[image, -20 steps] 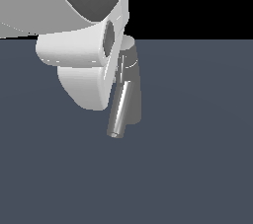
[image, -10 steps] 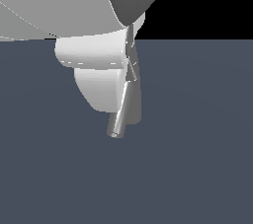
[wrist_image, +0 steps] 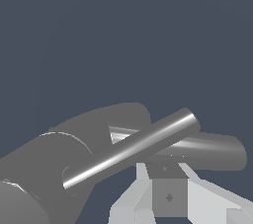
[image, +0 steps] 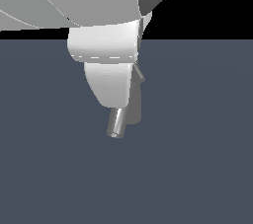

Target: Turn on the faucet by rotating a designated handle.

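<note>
- Overhead, the white Panda arm (image: 74,1) fills the upper part of the exterior view, over the flat slate-grey floor (image: 197,168).
- Its gripper (image: 111,87) hangs in front of the faucet (image: 134,107), hiding most of it; whether the fingers are apart or together cannot be told.
- Below the gripper pokes the shiny slanted spout (image: 116,124).
- Thin and grey, the handle (image: 139,73) juts out toward the exterior view's right, just beside the gripper; in the wrist view it crosses close before the camera.

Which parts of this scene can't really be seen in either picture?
- Faucet: in the exterior view the white gripper covers most of it; only the spout, part of the grey body and the handle's stub poke out.
- Handle: a stub in the exterior view.
- Gripper jaws: cut off by the wrist view's edge, so open or shut is unclear.
</note>
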Motion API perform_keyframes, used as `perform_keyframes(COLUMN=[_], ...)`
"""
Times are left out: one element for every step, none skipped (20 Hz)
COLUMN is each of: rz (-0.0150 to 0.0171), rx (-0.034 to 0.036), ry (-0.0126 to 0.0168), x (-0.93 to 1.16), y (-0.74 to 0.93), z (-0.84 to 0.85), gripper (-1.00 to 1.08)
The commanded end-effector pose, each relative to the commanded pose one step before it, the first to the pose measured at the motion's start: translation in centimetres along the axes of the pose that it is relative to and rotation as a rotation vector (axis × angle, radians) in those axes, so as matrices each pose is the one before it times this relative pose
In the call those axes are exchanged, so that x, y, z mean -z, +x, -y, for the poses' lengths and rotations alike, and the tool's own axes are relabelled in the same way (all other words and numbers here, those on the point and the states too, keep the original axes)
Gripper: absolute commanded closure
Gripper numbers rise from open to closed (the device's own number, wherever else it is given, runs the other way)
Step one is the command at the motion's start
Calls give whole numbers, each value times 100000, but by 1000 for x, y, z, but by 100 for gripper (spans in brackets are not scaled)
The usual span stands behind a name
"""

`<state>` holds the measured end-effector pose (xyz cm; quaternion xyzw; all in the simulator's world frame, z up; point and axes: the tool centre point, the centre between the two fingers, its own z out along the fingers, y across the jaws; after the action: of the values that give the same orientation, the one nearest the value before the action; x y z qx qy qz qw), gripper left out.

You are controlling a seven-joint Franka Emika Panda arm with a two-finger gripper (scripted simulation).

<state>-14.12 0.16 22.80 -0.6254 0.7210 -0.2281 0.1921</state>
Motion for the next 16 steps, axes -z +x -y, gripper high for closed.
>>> perform_keyframes(rz=[-1217, -57, -57, -61, -57, -61, -57, -61, -61, -61, -61, -60, -60, -60, -60, -60], rx=[-2796, -104, -104, -111, -104, -111, -104, -111, -111, -112, -112, -112, -112, -112, -112, -112], ry=[-113, -51, -51, -55, -51, -54, -51, -54, -54, -54, -54, -54, -54, -54, -54, -54], x=[-89, -9, -9, -11, -9, -11, -9, -11, -11, -10, -10, -10, -10, -10, -10, -10], y=[1604, 244, 245, 249, 247, 251, 249, 253, 254, 255, 256, 257, 258, 259, 260, 260], z=[464, 139, 140, 141, 142, 143, 143, 144, 145, 146, 147, 148, 148, 149, 150, 151], gripper=[108, 108, 108, 108, 108, 108, 108, 108, 108, 108, 108, 108, 108, 108, 108, 108])
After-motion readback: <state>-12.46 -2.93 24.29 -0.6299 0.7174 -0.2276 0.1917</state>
